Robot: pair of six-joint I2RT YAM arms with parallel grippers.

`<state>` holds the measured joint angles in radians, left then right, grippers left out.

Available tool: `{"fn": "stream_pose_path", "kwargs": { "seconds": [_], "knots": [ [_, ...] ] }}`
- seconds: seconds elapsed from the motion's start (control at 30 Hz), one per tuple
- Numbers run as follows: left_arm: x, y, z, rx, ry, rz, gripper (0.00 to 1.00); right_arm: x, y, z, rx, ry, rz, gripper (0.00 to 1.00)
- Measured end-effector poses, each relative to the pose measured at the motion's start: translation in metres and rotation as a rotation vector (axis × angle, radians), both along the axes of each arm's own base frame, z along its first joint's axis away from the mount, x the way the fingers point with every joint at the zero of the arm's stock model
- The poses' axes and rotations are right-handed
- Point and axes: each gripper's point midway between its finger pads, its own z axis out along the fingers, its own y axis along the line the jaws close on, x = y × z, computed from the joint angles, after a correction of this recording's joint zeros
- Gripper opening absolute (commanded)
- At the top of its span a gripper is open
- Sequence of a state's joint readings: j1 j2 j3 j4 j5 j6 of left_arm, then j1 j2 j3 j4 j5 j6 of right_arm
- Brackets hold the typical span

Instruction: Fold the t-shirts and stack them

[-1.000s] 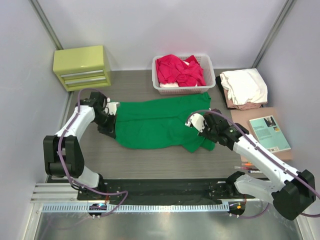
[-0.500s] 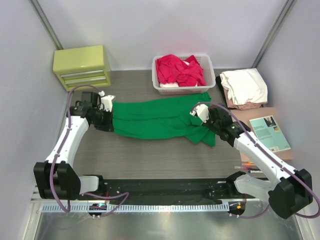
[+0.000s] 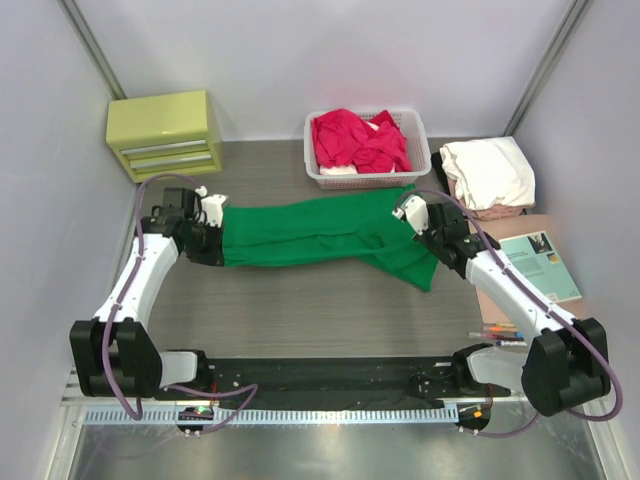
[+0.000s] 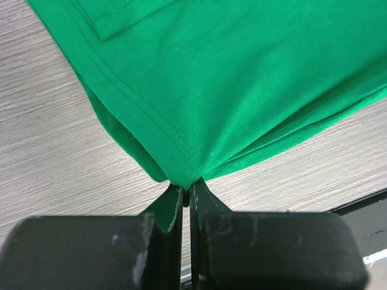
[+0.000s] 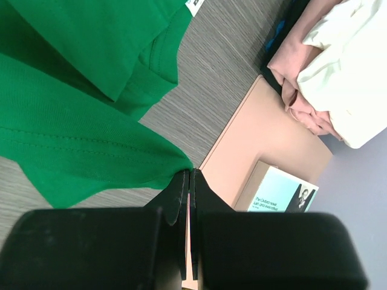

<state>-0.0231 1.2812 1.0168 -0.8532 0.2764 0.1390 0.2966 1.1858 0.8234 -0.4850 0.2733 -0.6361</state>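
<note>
I see the grey worktop (image 3: 300, 310) first. The green t-shirt (image 3: 310, 232) lies across the middle of it in a long band, pulled out between my two hands. It is doubled over, and on the right side one part reaches toward the near edge.

Just behind it at the back stands a white basket (image 3: 421, 152) with red t-shirts (image 3: 355, 140) heaped inside. In the back left corner sits a yellow-green drawer box (image 3: 165, 130). On the far right is a small pile with a white t-shirt (image 3: 490, 170) on top and a pink t-shirt (image 3: 492, 212) under it. Near that pile a tan board (image 5: 266, 139) lies flat, and a teal book (image 3: 538, 265) rests on it.

My left hand (image 4: 186, 188) is pinched shut on the left end of the green t-shirt. My right hand (image 5: 189, 175) is pinched shut on its hem at the right end. A tiny white label (image 5: 195, 6) shows at the neck.
</note>
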Motion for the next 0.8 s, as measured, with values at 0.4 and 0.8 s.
{"fn": "stream_pose_path", "kwargs": {
  "seconds": [0.4,0.8],
  "knots": [
    [0.015,0.014,-0.013,0.001,0.027,0.049,0.00,0.050,0.016,0.010,0.031,-0.024,0.010,0.01],
    [0.055,0.022,-0.027,0.003,0.040,0.074,0.00,0.102,0.029,-0.021,0.010,0.019,0.003,0.01]
  ]
}}
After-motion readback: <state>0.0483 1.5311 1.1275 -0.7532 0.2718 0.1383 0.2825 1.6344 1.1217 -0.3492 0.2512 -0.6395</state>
